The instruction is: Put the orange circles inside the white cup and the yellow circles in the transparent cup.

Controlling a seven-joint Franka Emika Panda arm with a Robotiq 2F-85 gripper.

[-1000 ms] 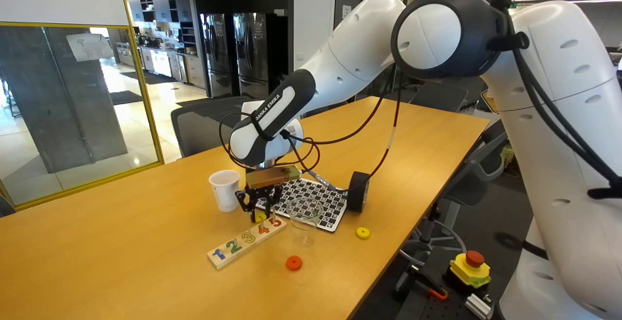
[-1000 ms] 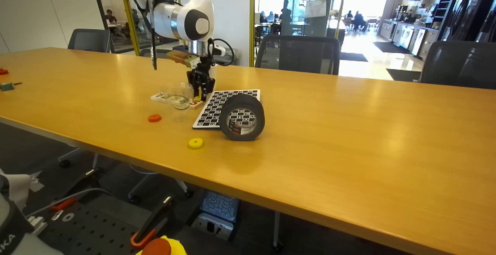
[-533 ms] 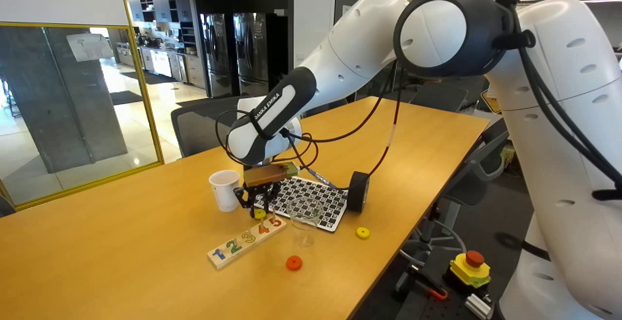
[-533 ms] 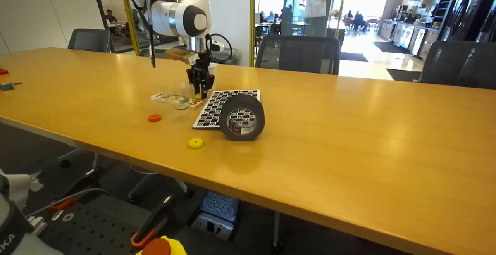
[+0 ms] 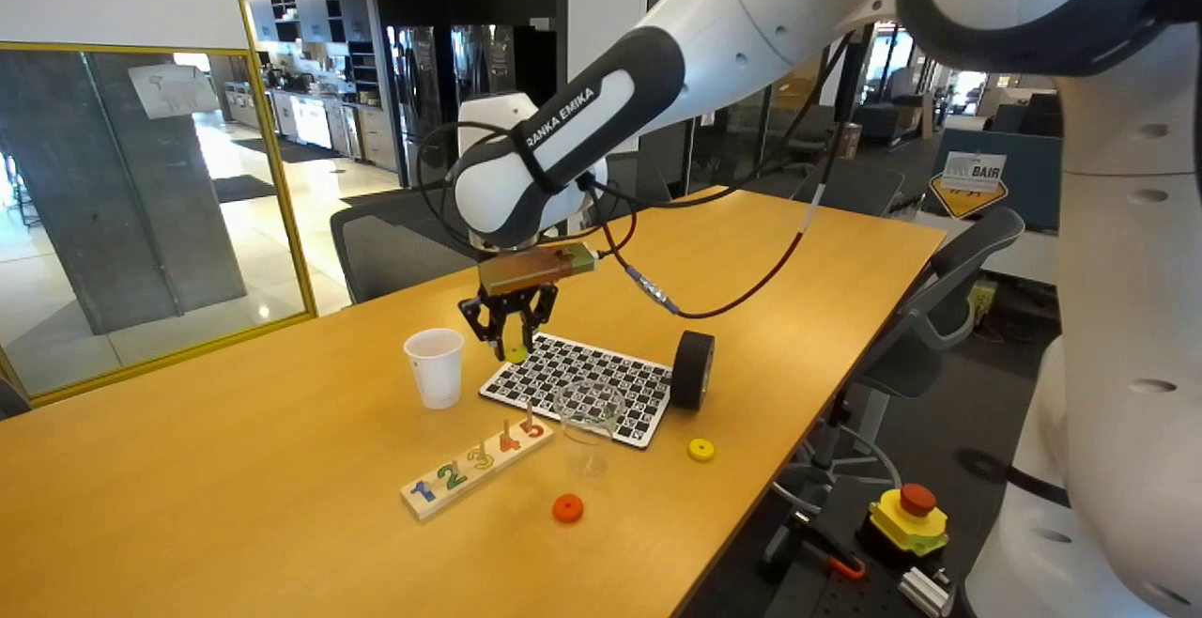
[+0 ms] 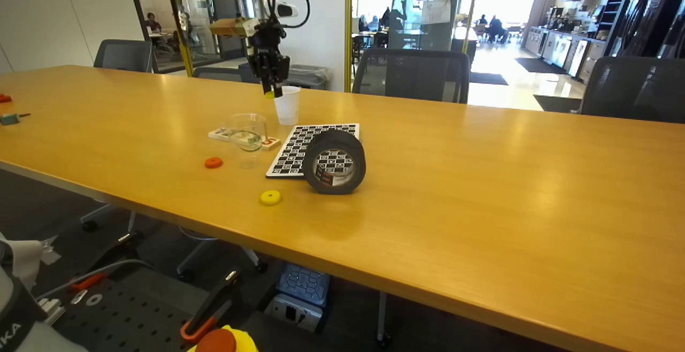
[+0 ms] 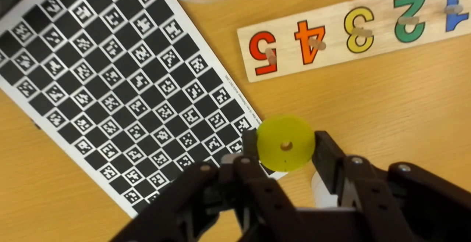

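Only in both exterior views: orange circle [image 5: 568, 508] near transparent cup [image 5: 589, 430].

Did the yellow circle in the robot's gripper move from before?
Yes, up. In both exterior views, the held yellow circle is higher relative to the numbered board than before.

The place looks like an office: mesh chairs [image 6: 412, 74] stand on both sides of a long table [image 6: 508, 191], people [image 6: 373, 23] show behind yellow-framed glass [image 6: 412, 25], and a kitchen area [image 6: 562, 47] has cabinets [image 5: 315, 12] and tall, dark fridges [image 5: 484, 83].
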